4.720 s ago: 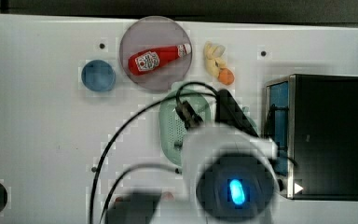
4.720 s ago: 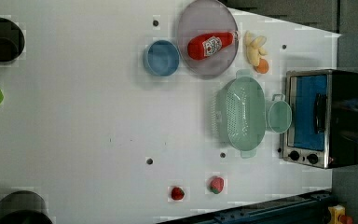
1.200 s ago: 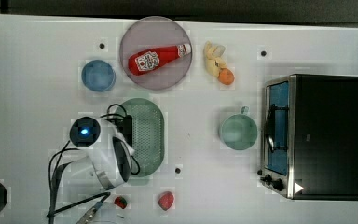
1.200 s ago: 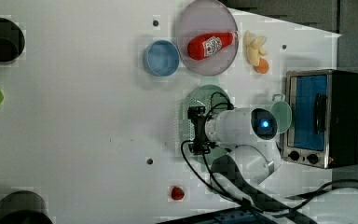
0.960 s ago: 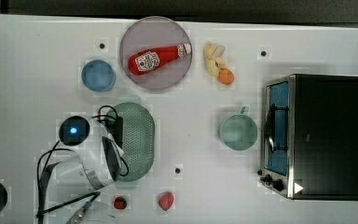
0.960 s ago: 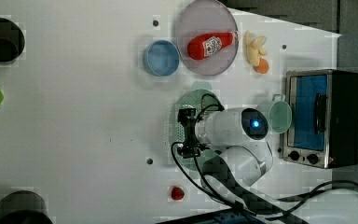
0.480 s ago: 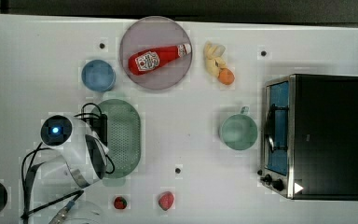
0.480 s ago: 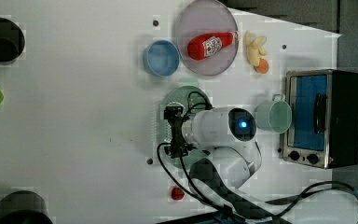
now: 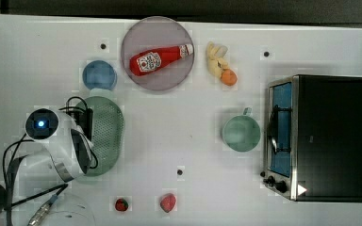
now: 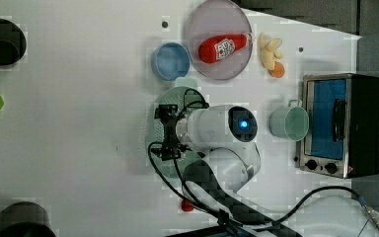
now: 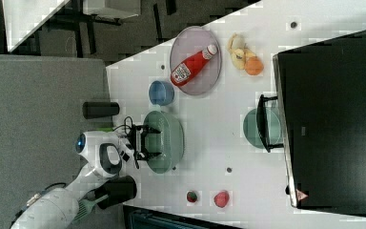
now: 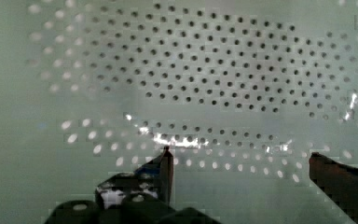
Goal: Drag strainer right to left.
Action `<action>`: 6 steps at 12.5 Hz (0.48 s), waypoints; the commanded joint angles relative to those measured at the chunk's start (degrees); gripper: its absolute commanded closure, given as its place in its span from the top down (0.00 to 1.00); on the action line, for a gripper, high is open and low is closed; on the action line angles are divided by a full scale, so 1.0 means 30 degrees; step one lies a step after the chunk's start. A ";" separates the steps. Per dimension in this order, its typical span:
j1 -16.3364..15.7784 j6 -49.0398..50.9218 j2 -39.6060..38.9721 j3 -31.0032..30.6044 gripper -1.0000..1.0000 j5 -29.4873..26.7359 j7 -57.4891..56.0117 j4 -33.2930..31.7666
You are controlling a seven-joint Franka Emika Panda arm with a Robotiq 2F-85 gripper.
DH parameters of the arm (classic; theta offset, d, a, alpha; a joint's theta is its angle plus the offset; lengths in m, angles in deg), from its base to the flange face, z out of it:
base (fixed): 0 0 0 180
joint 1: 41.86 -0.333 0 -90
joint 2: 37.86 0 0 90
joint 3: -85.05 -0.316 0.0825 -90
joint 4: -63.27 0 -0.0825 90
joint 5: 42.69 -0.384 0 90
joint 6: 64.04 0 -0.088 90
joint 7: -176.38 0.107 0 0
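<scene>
Strainer handling: light, stiff, perforated plastic shell; purchase is best taken at the rim or inside wall.

Top view: the strainer (image 9: 104, 134) is lying at the top view's left, just below the blue bowl (image 9: 99, 74) and well apart from the green mug (image 9: 240, 133); the arm is covering its left half. Left view: the gripper (image 10: 169, 132) is working over the strainer's (image 10: 173, 95) left rim. Right view: the fingers (image 11: 148, 130) are reaching wide apart into the basin (image 11: 169, 138). Wrist view: both fingertips (image 12: 167, 163) are standing spread just off the holed wall (image 12: 214, 84), clamping nothing. Judgement: smooth plastic is likely sliding easily on the table (image 9: 188, 122); pushing on the inner wall is suiting a drag better than pinching.
</scene>
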 commanded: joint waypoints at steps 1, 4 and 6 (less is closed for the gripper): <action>-0.0817 0.0419 0.0205 -0.0132 1.00 -0.0028 0.0962 0.0801; -0.1413 0.0477 -0.0323 -0.0130 1.00 -0.0390 0.2004 0.1732; -0.1841 0.0390 -0.0697 -0.0132 1.00 -0.0411 0.2963 0.2423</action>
